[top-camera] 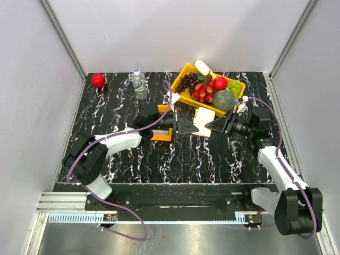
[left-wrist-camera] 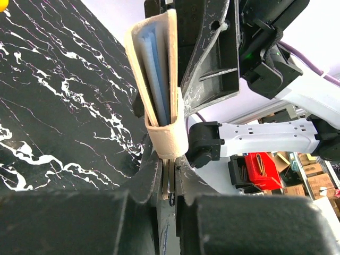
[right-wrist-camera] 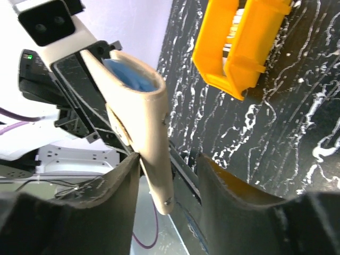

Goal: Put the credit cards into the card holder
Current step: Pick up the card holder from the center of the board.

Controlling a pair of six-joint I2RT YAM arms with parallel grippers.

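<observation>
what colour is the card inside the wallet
Light blue card, in the tan wallet; clearest from the left wrist view.

The table's (top-camera: 202,164) middle is taken up by the left gripper (top-camera: 192,125) and right gripper (top-camera: 211,126), set tip to tip at the wallet (top-camera: 202,120). Passage behind is barred by the fruit basket (top-camera: 184,98). An orange tray (top-camera: 162,137) lies beside the left gripper. Open tabletop is found nearer. A bottle (top-camera: 139,84) and red ball (top-camera: 98,80) stand far left.

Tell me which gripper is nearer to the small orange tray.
Left. The left gripper hangs just beyond the small orange tray, shut on the card holder; the right gripper is farther, on the card holder's far side, jaws open.
</observation>
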